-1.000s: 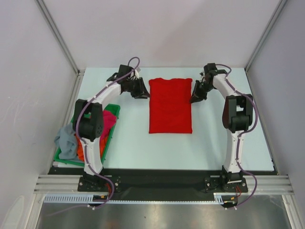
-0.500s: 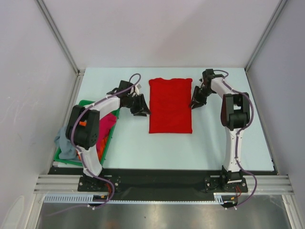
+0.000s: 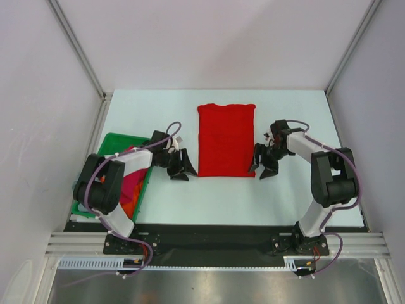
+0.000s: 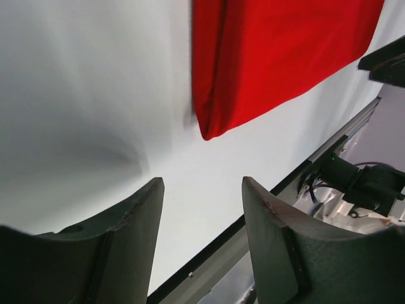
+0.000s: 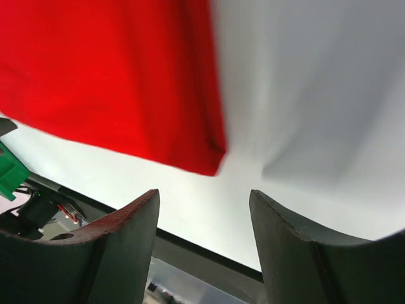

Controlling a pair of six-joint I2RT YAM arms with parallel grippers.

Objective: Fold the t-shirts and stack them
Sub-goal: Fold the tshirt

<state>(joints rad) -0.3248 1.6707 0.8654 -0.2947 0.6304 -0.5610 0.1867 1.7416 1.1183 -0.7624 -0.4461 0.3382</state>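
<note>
A bright red t-shirt [image 3: 226,139] lies folded into a long rectangle in the middle of the table. My left gripper [image 3: 180,169] is open and empty just left of the shirt's near left corner [image 4: 212,130]. My right gripper [image 3: 264,166] is open and empty just right of its near right corner [image 5: 212,161]. Neither gripper touches the cloth. More t-shirts [image 3: 131,183], magenta-pink and orange, lie heaped in the green tray [image 3: 114,140] at the left; my left arm hides most of them.
The white table [image 3: 215,196] ends at a black strip and metal rail along the near edge. Grey walls and metal posts close in the back and both sides.
Both grippers have moved from beside the shirt's far end towards me along its sides, down to its near corners. The shirt has not moved.
</note>
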